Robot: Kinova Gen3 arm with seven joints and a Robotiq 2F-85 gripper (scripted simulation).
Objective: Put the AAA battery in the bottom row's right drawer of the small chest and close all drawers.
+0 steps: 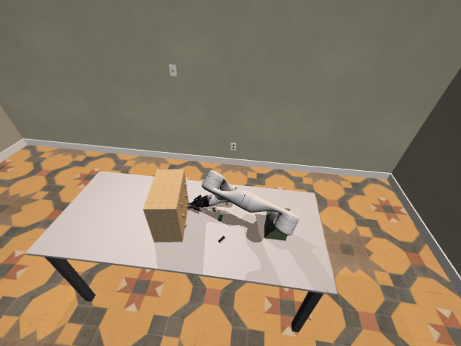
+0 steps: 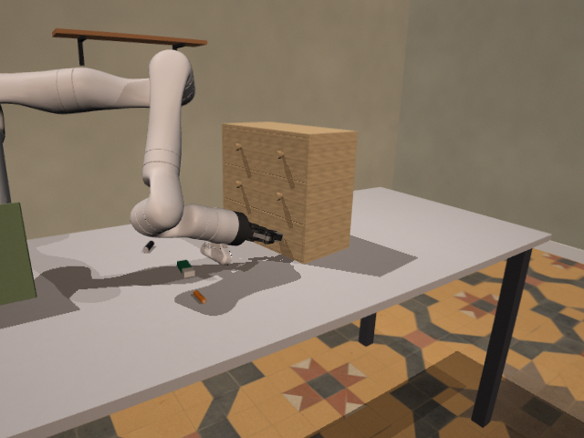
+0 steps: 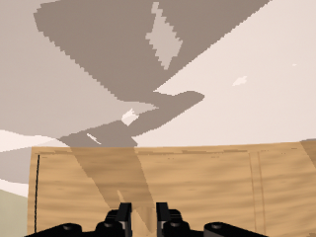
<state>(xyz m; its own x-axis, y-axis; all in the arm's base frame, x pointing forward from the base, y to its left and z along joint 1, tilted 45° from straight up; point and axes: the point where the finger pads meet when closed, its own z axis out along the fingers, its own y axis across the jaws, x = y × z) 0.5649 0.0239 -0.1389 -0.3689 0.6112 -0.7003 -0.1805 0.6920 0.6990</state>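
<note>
The small wooden chest (image 1: 166,208) (image 2: 325,188) (image 3: 211,181) stands on the white table (image 1: 104,223) (image 2: 424,226), with three rows of two drawers that all look pushed in. My gripper (image 1: 191,205) (image 2: 281,235) (image 3: 144,216) reaches in level at the bottom row and is shut on the right bottom drawer's knob, which the fingers hide. A small orange cylinder (image 2: 199,296), which looks like the AAA battery, lies on the table apart from the gripper, in the arm's shadow.
A small black cylinder (image 1: 221,238) (image 2: 149,245), a green and white block (image 1: 220,217) (image 2: 185,266) and a white rounded object (image 2: 216,252) lie under the arm. A green box (image 1: 273,228) (image 2: 14,255) stands by the arm's base.
</note>
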